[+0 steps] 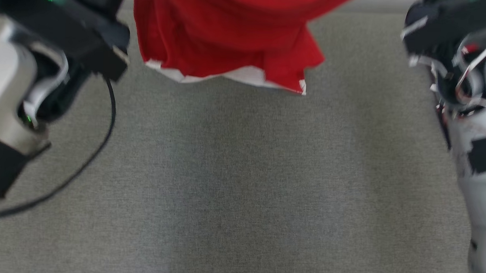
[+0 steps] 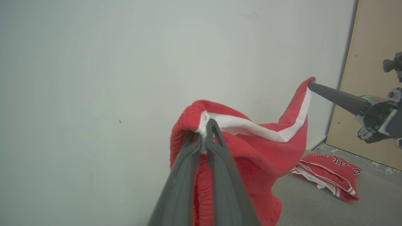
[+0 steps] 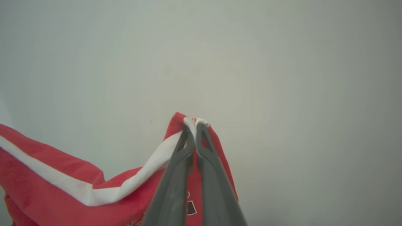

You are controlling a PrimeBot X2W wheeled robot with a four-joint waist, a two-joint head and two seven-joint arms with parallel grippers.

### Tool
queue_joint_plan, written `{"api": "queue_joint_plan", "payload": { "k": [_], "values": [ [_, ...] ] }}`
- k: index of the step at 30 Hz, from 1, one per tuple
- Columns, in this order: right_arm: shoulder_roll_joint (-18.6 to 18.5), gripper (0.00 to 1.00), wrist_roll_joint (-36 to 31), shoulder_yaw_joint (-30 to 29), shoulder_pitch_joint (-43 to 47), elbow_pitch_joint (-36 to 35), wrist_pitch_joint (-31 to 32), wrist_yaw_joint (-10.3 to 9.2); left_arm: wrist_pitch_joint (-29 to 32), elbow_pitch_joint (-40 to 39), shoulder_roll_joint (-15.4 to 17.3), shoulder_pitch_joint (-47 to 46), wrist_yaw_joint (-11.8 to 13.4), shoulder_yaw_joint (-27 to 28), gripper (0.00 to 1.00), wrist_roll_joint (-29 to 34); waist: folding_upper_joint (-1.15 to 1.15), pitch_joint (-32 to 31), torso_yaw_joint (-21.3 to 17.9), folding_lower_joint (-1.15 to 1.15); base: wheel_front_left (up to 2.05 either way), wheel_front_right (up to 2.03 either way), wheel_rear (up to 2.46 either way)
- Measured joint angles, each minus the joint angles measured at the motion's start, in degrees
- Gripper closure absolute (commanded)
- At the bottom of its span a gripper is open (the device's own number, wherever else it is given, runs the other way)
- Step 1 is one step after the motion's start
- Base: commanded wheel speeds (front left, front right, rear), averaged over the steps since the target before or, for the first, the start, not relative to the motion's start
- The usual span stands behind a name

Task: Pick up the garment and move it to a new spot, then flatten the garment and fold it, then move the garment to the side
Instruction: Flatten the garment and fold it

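The red garment (image 1: 226, 35) hangs in the air above the grey surface, its white-edged hem drooping at the top of the head view. My left gripper (image 2: 204, 131) is shut on one upper corner of the garment (image 2: 260, 150), pinching the white trim. My right gripper (image 3: 194, 127) is shut on the other corner of the garment (image 3: 62, 188), and its fingers (image 2: 333, 95) also reach in from the right of the left wrist view. The white band sags between the two grips. Dark lettering peeks out low behind the right fingers.
A second red jersey (image 2: 329, 172), folded, lies on the grey surface (image 1: 241, 185) near the wall. A pale wall (image 2: 125, 62) stands behind, with a tan board (image 2: 373, 62) at the right. A black cable (image 1: 101, 143) loops off my left arm.
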Motion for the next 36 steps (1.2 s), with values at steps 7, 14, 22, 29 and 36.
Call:
{"api": "queue_joint_plan", "payload": {
  "k": [7, 14, 22, 29, 36],
  "values": [
    [1.4, 1.0, 2.5, -1.1, -17.7, 10.5, 2.4, 0.0, -0.7, 7.6, -0.2, -16.7, 0.0, -6.4, 1.0, -6.8, 0.01, 6.8, -0.1, 0.0, 0.0, 0.0, 0.0],
    [2.8, 1.0, 2.1, 0.2, -32.7, 19.3, 1.5, 0.0, -1.9, 14.1, -1.0, -30.2, 0.0, -7.4, 1.0, -13.9, 0.0, 12.2, -0.8, -0.01, 0.0, 0.0, 0.0],
    [3.8, 1.0, 1.9, 2.3, -42.7, 26.2, -1.5, 0.0, -3.0, 18.9, -1.0, -39.7, 0.0, -10.7, 1.0, -17.6, 0.0, 15.8, -3.1, -0.02, 0.0, 0.0, 0.0],
    [3.2, 1.0, 3.1, 4.9, -44.0, 28.4, -4.0, 0.0, -4.6, 19.9, -1.0, -40.6, 0.0, -14.3, 1.0, -20.9, 0.01, 18.0, -4.1, -0.02, 0.0, 0.0, 0.0],
    [0.2, 1.0, 6.4, 9.4, -38.6, 25.9, -6.1, 0.0, -7.2, 17.2, 0.5, -34.8, 0.0, -16.4, 1.0, -25.8, 0.0, 18.0, -3.8, -0.02, 0.0, 0.0, 0.0]
  ]
}}
